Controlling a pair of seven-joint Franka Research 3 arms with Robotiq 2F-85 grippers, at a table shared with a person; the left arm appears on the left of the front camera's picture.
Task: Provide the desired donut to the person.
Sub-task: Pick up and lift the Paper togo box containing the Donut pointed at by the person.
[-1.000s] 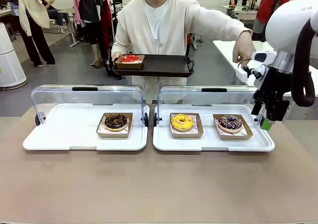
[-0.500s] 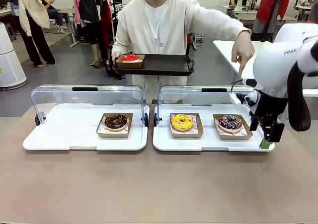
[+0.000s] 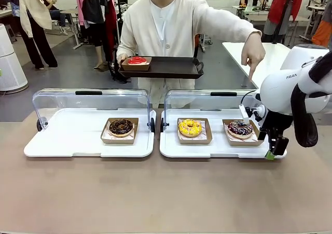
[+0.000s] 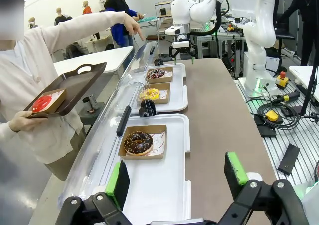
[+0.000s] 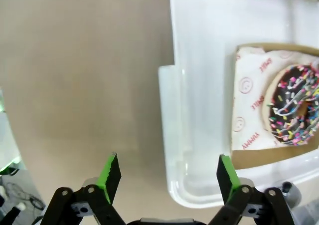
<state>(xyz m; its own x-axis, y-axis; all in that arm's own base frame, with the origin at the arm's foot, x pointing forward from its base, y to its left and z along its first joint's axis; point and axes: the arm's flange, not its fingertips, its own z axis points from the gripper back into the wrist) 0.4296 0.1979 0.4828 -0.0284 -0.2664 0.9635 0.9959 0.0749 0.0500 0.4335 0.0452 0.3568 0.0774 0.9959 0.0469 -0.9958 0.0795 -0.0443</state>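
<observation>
In the front view, the sprinkled donut (image 3: 240,127), indicated by the person's hand (image 3: 253,49), lay at ten o'clock from the right gripper (image 3: 270,154), the nearer one, jaws spread and empty.

The donut (image 3: 240,127) is a chocolate-glazed ring strewn with coloured sprinkles. It lies flat in an open brown paper box (image 3: 259,139) at the right end of the white display tray (image 3: 218,150) on my right. The person (image 3: 166,31), in a cream cardigan and white mask, stands across my table with one hand (image 3: 253,50) stretched out, forefinger pointing down above that donut, and the other hand (image 3: 122,61) holding a dark serving tray (image 3: 171,68) level.
</observation>
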